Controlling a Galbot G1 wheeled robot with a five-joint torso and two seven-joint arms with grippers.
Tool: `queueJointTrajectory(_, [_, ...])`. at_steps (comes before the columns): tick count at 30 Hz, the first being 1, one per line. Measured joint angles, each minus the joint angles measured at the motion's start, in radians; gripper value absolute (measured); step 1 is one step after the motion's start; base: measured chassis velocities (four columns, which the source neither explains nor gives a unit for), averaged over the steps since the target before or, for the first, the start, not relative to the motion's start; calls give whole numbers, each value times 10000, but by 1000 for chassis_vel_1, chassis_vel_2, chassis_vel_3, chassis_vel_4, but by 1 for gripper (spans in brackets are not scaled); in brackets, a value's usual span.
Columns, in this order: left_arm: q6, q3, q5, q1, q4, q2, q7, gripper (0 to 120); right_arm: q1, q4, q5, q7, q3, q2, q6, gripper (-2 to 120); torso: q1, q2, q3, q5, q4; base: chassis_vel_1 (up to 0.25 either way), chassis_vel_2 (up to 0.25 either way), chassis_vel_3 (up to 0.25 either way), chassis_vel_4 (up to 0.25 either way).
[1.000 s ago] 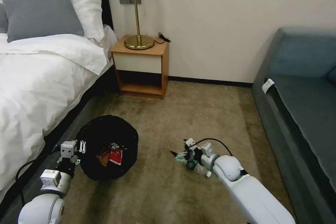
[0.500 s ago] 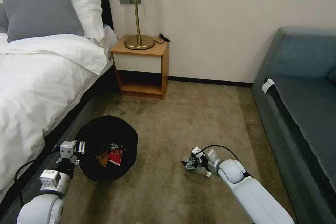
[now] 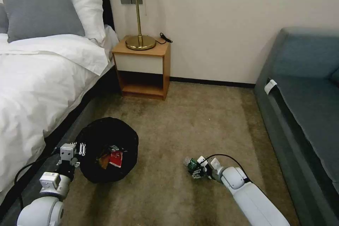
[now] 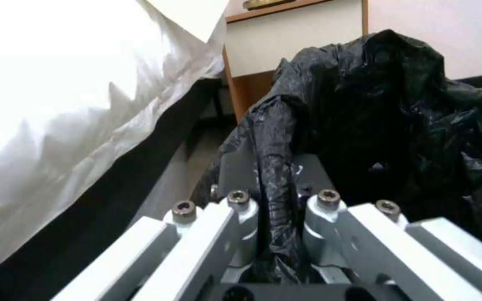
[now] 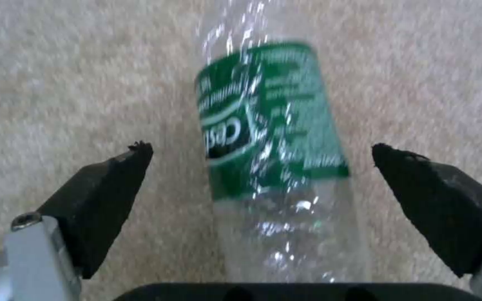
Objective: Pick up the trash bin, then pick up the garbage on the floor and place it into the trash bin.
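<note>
Right tool point(image 5: 260, 152): low over the floor point(image 3: 197, 127), fingers spread wide, either side of the bottle point(image 5: 272, 138).
Bottle: lies on the carpet.
Left tool point(image 4: 277, 200): pinching the trash bin's point(image 3: 106, 148) black bag rim.
Trash bin: beside the bed point(image 3: 39, 77), wrappers inside.
Farther back: nightstand point(image 3: 143, 67), lamp point(image 3: 136, 7); sofa point(image 3: 307, 95) at right.

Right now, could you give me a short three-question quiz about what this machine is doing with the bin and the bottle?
1. True or false: the left pincer is clamped on the black bag of the trash bin.
2. The right pincer is: A) shut on the bottle; B) open, one finger at each side of the bottle; C) inside the bin.
3. Fill in: the bottle's label is ____.

Key: 1 true; 2 B; 3 green.
</note>
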Motion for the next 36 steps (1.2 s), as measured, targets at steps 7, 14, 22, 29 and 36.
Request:
queueJointTrajectory(7, [-25,-14,-20,33,-6,19,7,5,-16,-398,-366,-27,94,145,208,96,0,0,0,0,0,0,0,0,0])
queueJointTrajectory(14, [-46,-14,-18,47,-15,-8,12,5,64,-656,-448,-61,197,201,304,75,0,1,0,0,0,0,0,0,0])
queueJointTrajectory(22, [-46,-3,-12,40,-41,-26,16,5,84,-718,-474,-114,230,185,367,47,-1,1,0,0,0,0,0,0,0])
queueJointTrajectory(29, [-46,8,-1,33,-44,-33,18,5,77,-762,-560,-145,241,198,427,30,-1,1,0,0,0,0,0,0,0])
queueJointTrajectory(36, [-46,-18,-22,36,-49,-20,25,5,62,-791,-643,-161,275,208,477,25,-1,3,0,0,1,0,0,0,0])
